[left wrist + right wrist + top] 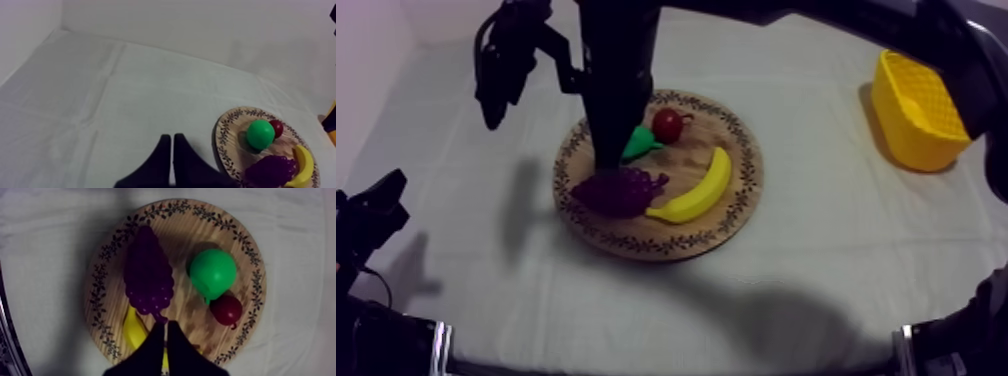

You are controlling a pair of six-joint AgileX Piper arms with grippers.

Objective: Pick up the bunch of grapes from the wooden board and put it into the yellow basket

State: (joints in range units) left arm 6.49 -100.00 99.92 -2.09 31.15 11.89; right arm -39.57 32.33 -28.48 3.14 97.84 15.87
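The purple bunch of grapes (619, 192) lies on the round wooden board (721, 135) at its left side, next to a banana (696, 190). My right arm reaches in from the upper right, and its gripper (608, 158) hangs high above the board's left part, right behind the grapes. From its own wrist, the right gripper (166, 330) is shut on nothing, a narrow wedge over the stem end of the grapes (148, 273). The yellow basket (918, 110) stands at the far right. My left gripper (172, 144) is shut and rests low at the left (381, 200), away from the board.
A green pear (641, 143) and a small red fruit (667, 125) lie on the board behind the grapes. The pear (212, 272) and red fruit (226, 309) touch each other. Bare cloth separates the board from the basket.
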